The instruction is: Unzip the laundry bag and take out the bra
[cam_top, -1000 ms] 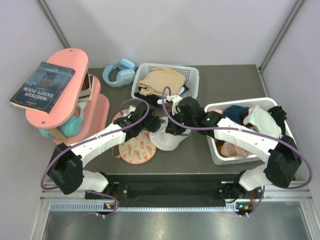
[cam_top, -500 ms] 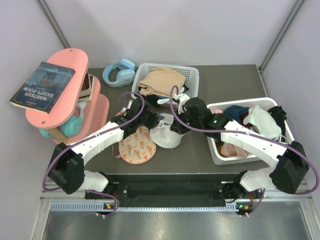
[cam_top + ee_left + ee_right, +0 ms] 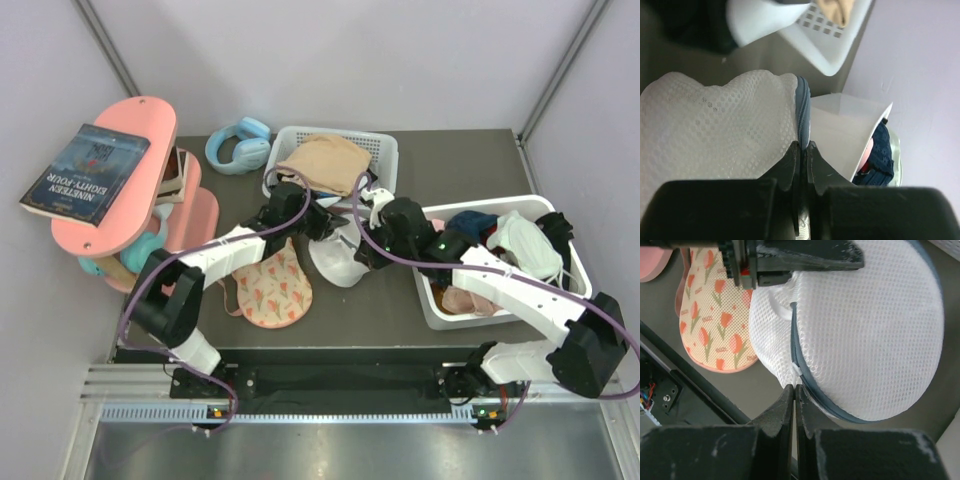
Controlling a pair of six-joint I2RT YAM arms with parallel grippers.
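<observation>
**Two grippers pinch mesh bag at mid-table**

The laundry bag (image 3: 338,262) sits near the middle of the table (image 3: 460,165). Its white mesh bulges in a dome, and a blue-grey zip rim runs around the edge. You see the left gripper (image 3: 801,148) with its fingers pressed together on that zip rim at the bag's far side, the tape vanishing between them. The right gripper (image 3: 794,389) meets the bag from the opposite side. Its fingers are drawn tight on the rim just below a small white tab on the zip. A flat floral cloth item lies on the table just left of the bag, outside it, with its edge right against the mesh. Beyond the bag stands a white slatted basket (image 3: 388,148) holding a tan garment (image 3: 322,158). A second basket (image 3: 432,305), filled with mixed clothes, sits to the right. Blue headphones (image 3: 238,143) rest at the back of the table. A pink shelf (image 3: 150,115) carrying a book (image 3: 85,172) stands at the left.
</observation>
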